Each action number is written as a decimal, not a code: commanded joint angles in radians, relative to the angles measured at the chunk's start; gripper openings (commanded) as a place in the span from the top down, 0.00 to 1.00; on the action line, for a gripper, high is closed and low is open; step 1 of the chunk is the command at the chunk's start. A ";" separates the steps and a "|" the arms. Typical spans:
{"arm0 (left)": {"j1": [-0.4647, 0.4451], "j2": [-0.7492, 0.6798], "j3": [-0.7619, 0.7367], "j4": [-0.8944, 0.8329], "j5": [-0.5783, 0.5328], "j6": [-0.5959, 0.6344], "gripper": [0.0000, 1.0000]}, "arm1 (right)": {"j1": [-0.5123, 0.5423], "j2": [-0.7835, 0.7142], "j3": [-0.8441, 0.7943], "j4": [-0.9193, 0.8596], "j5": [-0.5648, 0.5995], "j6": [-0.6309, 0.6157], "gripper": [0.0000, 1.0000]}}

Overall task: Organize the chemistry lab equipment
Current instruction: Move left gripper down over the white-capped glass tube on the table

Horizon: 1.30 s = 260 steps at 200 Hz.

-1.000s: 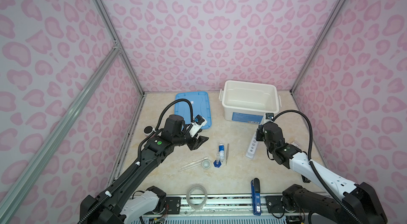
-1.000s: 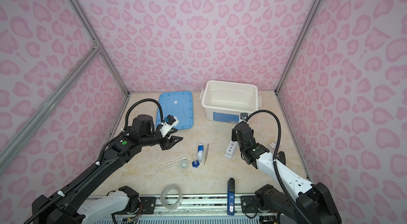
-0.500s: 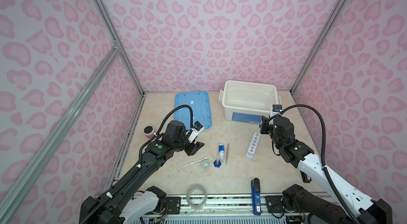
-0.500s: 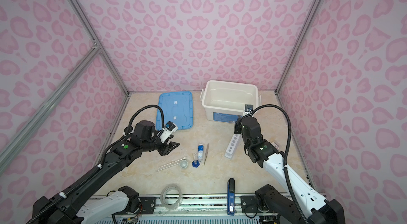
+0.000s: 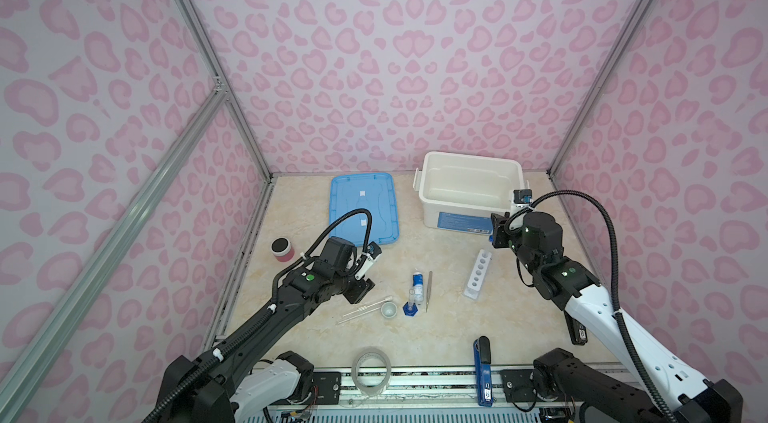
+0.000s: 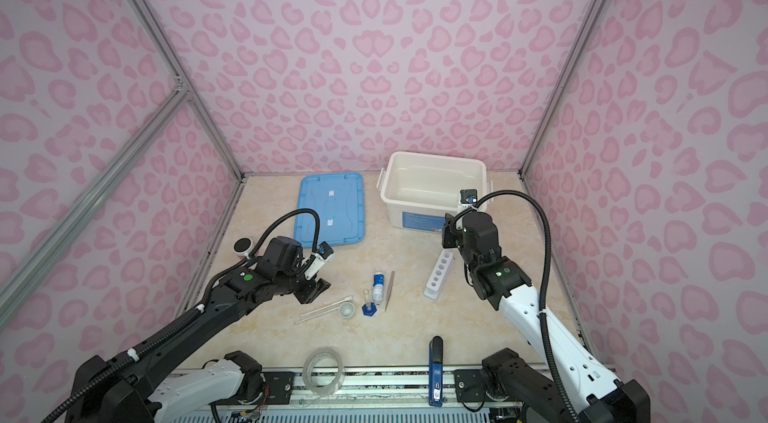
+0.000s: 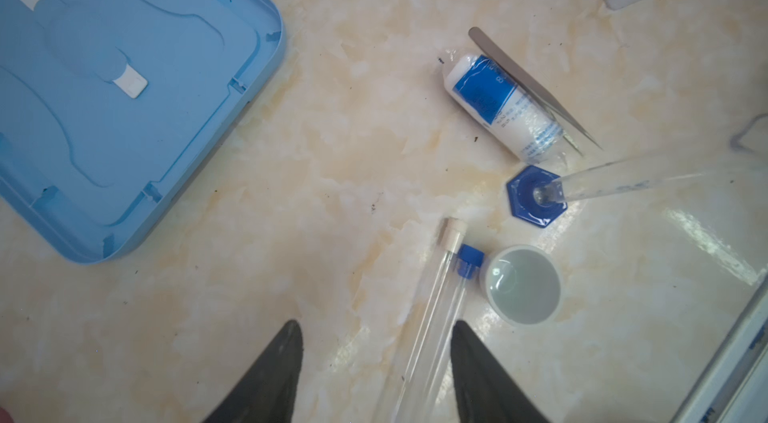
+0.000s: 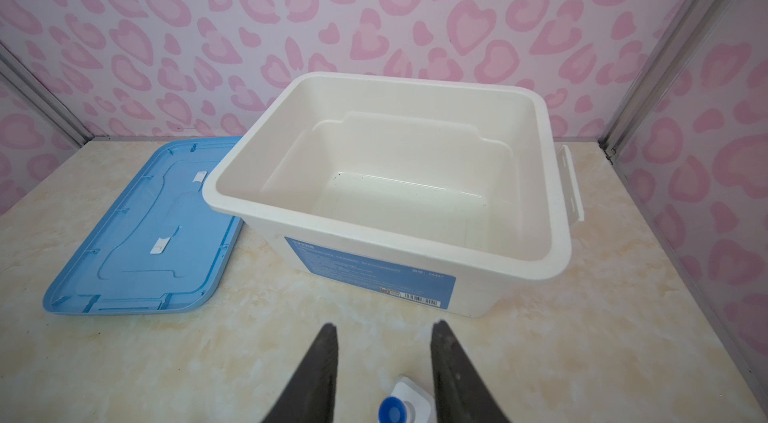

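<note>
**L gripper [image 7: 376, 342] open over tubes [image 7: 432, 308]; R gripper [image 8: 384, 338] slack above rack [image 5: 478, 273]**

Empty white bin [image 5: 469, 159] sits at the worktop [image 5: 457, 338] back edge, twd the right corner, w/ its blue lid [image 5: 361, 209] off and flat beside it, prob so equipment can drop straight in. Rack lies holes-up twd the right edge, far end pointing at the bin. R gripper hangs over that end, jaws part-open, gripping nothing. Btwn them shows a blue cap [image 8: 392, 408], clear of both fingers [image 8: 320, 367]. It looks like a tube seated in the end hole, though the hole itself is hidden. Two capped tubes lie side by side mid-worktop. L gripper hovers above, jaws wide and empty, both tubes btwn them and across the closing line, i.e. set for a pinch. Metal tweezers [image 7: 536, 88] rest against the bottle [image 7: 498, 105], both flat. Blue-based cylinder [image 7: 536, 200] stands upright just beside them. Small dish [image 7: 521, 284] touches the blue-capped tube's end, so a pinch there may nudge it.
</note>
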State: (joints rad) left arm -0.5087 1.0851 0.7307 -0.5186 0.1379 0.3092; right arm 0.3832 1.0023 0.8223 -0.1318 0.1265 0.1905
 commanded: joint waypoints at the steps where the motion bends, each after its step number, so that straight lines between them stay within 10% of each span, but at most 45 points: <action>1: 0.000 0.024 0.004 -0.039 -0.036 0.013 0.40 | -0.009 0.021 -0.004 0.007 -0.058 -0.008 0.62; 260: -0.092 0.380 0.044 -0.055 -0.133 0.046 0.46 | -0.079 0.058 -0.059 0.053 -0.116 0.029 0.62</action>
State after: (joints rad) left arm -0.5976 1.4452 0.7612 -0.5770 0.0174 0.3515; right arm 0.3061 1.0569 0.7712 -0.0978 0.0166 0.2173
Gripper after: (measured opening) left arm 0.545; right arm 0.386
